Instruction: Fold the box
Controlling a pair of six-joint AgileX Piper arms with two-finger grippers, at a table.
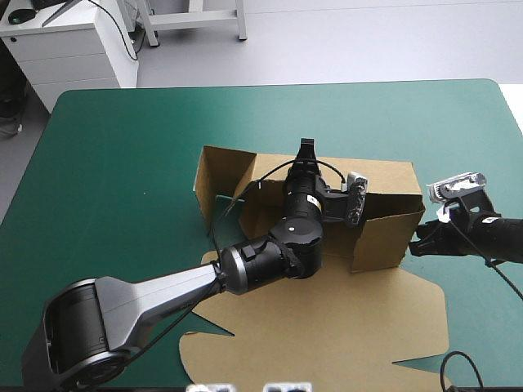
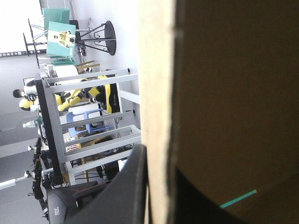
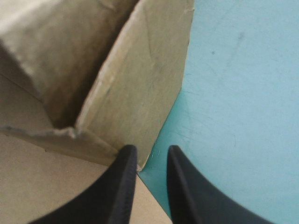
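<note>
Teal-green worktop (image 1: 114, 163) fills the scene, and on it sits one brown box (image 1: 270, 208), a little right of the middle. From where I stand I'd call the job roughly half done. The far wall (image 1: 384, 180) is up, an end wall (image 1: 216, 175) on the left is raised but leaning open, and a near wall (image 1: 384, 241) stands only on the right side. The big scalloped lid (image 1: 327, 335) lies flat toward the near edge. What looks left is squaring up the left end, raising the near wall on that side and tucking the flaps so the tray holds its shape.

By my count there is one box, two arms and two end effectors. The left end effector (image 2: 159, 158) reaches in over the tray and is clamped on the top edge of the far wall, with board between its black fingers. The right end effector (image 3: 150, 149) sits at the box's right end, well above the worktop. Its fingers are only a narrow gap apart, with the end wall's bottom corner beyond their tips and nothing visibly pinched.
</note>
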